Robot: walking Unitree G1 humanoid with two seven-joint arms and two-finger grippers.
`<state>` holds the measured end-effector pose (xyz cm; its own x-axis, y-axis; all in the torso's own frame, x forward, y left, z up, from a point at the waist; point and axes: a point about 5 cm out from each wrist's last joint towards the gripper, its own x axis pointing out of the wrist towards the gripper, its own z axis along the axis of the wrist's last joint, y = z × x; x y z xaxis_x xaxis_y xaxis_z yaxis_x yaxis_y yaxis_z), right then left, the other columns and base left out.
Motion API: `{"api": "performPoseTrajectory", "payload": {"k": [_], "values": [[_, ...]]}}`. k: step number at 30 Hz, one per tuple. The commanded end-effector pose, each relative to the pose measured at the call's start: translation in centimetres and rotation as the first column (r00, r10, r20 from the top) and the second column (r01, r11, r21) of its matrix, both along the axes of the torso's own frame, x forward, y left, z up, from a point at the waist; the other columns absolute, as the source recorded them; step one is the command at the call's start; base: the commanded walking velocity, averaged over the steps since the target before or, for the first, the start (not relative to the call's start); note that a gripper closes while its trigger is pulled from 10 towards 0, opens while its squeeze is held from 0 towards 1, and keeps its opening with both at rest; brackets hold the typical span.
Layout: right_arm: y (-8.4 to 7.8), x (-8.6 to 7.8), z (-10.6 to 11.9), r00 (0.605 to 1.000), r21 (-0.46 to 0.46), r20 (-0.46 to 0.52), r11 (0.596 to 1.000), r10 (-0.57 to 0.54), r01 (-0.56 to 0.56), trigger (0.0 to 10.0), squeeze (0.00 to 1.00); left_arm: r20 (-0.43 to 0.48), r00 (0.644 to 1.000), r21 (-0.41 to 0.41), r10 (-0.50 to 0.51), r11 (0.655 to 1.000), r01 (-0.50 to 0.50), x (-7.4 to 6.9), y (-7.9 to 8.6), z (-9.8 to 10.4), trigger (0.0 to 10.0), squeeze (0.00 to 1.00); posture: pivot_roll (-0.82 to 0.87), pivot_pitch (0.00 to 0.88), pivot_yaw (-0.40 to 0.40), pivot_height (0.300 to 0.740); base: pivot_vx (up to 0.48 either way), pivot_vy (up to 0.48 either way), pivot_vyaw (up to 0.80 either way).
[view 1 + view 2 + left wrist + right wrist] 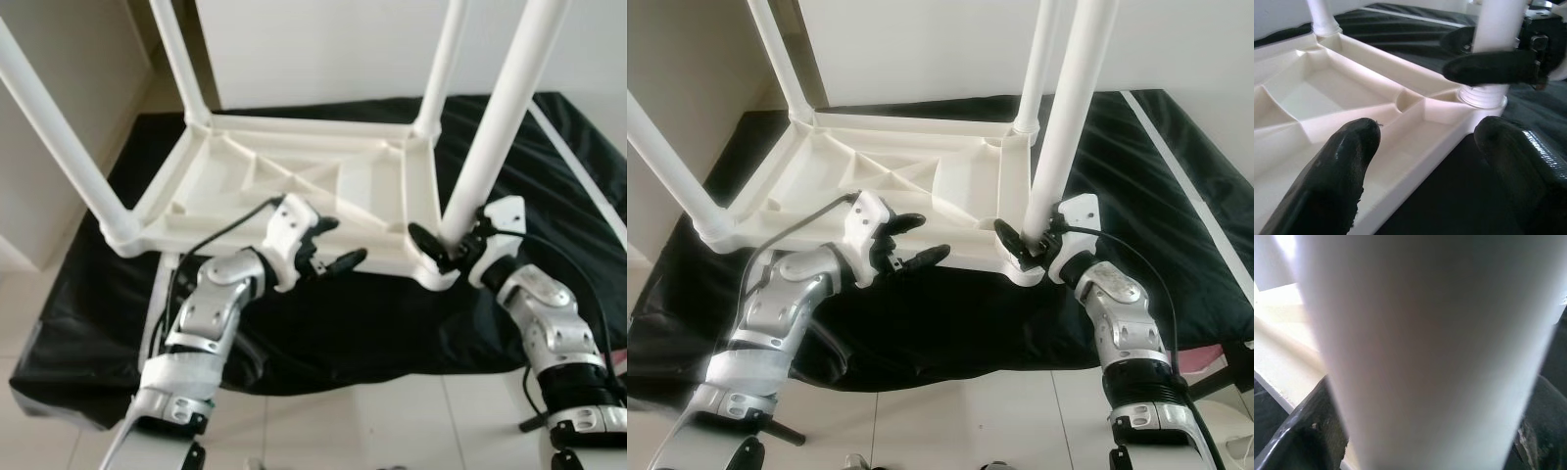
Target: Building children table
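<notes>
A white plastic children's table (245, 166) lies upside down on a black mat (392, 323), with its four legs pointing up. My right gripper (443, 245) is shut on the near right leg (500, 108) just above its socket; the right wrist view has that leg (1425, 352) up close with a black finger (1308, 431) on either side. My left gripper (348, 242) is open and hovers at the table's near edge, left of that corner. Its fingers (1342, 161) frame the rim and the leg's base (1484, 93).
The near left leg (59, 137), far left leg (181, 59) and far right leg (446, 59) rise steeply around the work area. A white strip (1176, 166) crosses the mat on the right. White tiled floor (372, 421) lies in front, walls behind and to the left.
</notes>
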<state>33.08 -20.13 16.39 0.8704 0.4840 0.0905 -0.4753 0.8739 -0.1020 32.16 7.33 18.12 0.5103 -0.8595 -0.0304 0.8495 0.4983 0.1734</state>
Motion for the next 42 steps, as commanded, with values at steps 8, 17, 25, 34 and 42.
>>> {"api": "performPoseTrajectory", "payload": {"k": [8,17,25,34,42], "values": [[0.7,0.3,-1.0,1.0,-0.025,-0.027,1.0,0.015,-0.016,0.0,0.0,-0.122,0.992,-0.057,-0.043,0.998,0.037,-1.7,-2.6,-1.0,10.0,0.0,-0.04,0.065,0.011,0.74,0.0,0.0,0.0],[0.4,-0.2,-1.0,0.997,-0.005,-0.031,0.998,-0.069,0.068,10.0,0.0,-0.145,0.989,-0.111,-0.001,0.994,-0.015,-1.8,-4.5,-1.0,10.0,0.0,-0.06,0.065,0.019,0.74,0.0,0.0,0.0],[-0.1,-0.1,-2.1,0.939,0.038,-0.098,0.942,-0.329,0.334,10.0,0.0,-0.202,0.979,-0.143,0.03,0.988,-0.059,-1.8,-5.5,-1.1,10.0,0.0,-0.09,0.067,0.026,0.74,0.0,0.0,0.0],[1.7,-1.3,-3.9,0.741,0.124,-0.207,0.734,-0.639,0.668,10.0,0.0,-0.17,0.977,-0.102,0.126,0.984,-0.145,-0.8,-5.2,-1.7,10.0,0.0,-0.11,0.07,0.04,0.74,0.0,0.0,0.0],[1.0,-2.0,-4.4,0.528,0.101,-0.235,0.52,-0.816,0.848,10.0,0.0,-0.183,0.959,-0.138,0.218,0.96,-0.244,0.4,-5.0,-1.0,10.0,0.0,-0.11,0.077,0.057,0.74,0.0,0.0,0.0]]}}
